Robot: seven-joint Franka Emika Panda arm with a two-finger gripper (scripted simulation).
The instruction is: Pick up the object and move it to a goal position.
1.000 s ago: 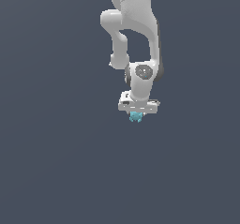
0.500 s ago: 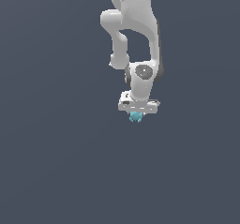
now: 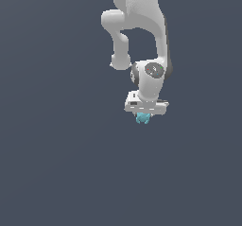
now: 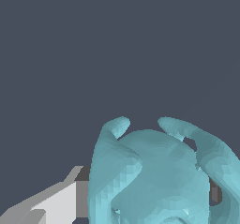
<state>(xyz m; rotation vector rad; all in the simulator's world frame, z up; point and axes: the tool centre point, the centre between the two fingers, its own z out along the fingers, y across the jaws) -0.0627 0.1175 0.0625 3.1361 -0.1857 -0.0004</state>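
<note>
The object [image 3: 142, 118] is a small light cyan lumpy blob, seen just under the white gripper [image 3: 143, 116] in the exterior view. The gripper hangs from the white arm [image 3: 142, 21] and points down. Its fingers are mostly hidden behind the hand and the blob. In the wrist view the object [image 4: 154, 176] fills the lower middle, close to the camera, with one white finger [image 4: 56, 202] beside it. The gripper is shut on the object.
A plain dark grey surface [image 3: 56, 163] fills the rest of both views. No other objects, containers or edges show.
</note>
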